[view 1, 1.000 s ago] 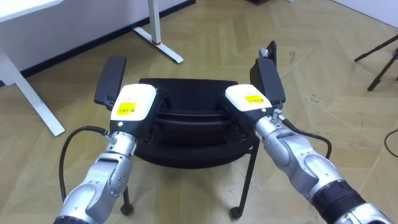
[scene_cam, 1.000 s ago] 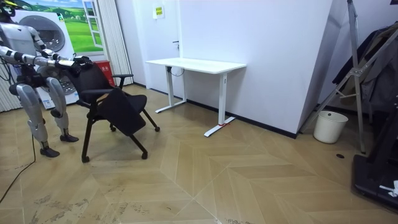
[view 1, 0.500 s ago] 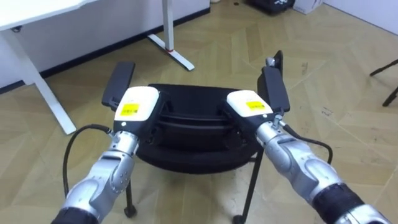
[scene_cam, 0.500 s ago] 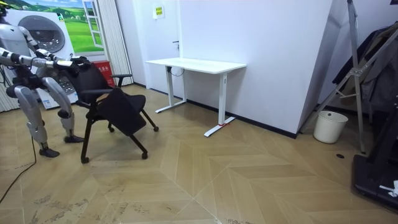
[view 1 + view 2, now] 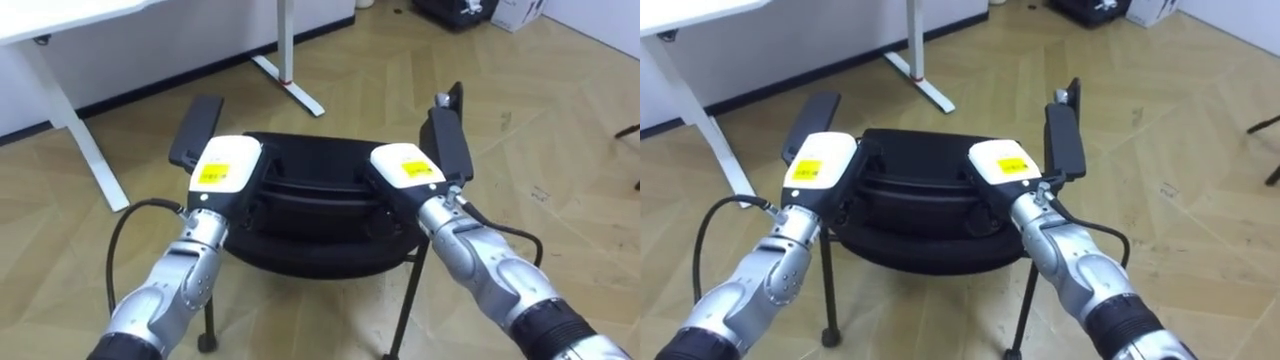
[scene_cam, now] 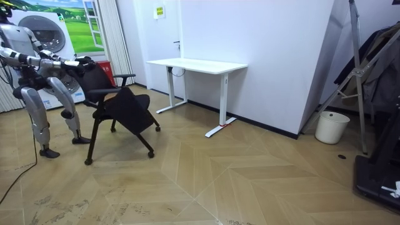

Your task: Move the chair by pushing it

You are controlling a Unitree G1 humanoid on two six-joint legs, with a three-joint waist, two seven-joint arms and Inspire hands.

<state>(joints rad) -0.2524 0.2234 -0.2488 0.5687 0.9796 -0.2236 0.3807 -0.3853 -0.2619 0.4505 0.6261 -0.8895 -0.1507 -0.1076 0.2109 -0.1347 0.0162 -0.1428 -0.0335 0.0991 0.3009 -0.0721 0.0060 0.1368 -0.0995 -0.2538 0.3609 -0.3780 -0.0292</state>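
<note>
Black wheeled office chair (image 5: 320,245): left hand (image 5: 222,165), right hand (image 5: 405,167) on backrest (image 5: 310,160) top; both closed. Push evenly both sides, or it veers.

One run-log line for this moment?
task: push black chair | left hand: on backrest | right hand: on backrest | ahead: white desk

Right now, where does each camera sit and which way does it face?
Left eye view: on the head, looking down at the chair; left hand and right hand on its backrest.
Right eye view: beside it, same scene.
Room view: across the room, whole robot behind the chair.
All share chair and desk.
</note>
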